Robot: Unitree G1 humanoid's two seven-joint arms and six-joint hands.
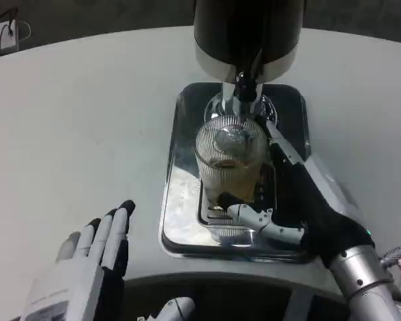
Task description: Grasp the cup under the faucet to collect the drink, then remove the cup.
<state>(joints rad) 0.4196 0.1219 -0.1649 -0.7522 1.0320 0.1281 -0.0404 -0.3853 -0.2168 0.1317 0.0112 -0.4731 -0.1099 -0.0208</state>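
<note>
A clear ribbed cup (229, 167) with some amber drink in it stands on the steel tray (180, 221), right under the chrome faucet (244, 90) of the dark dispenser (247, 33). My right hand (301, 200) wraps around the cup from the right and near side, thumb across its lower front, fingers along its right wall. My left hand (93, 257) is held over the table to the tray's left, fingers straight and slightly apart, holding nothing.
The tray's raised rim surrounds the cup. The dispenser body overhangs the cup from behind. White table (73, 134) spreads to the left. A white power strip (1, 37) lies at the far left corner.
</note>
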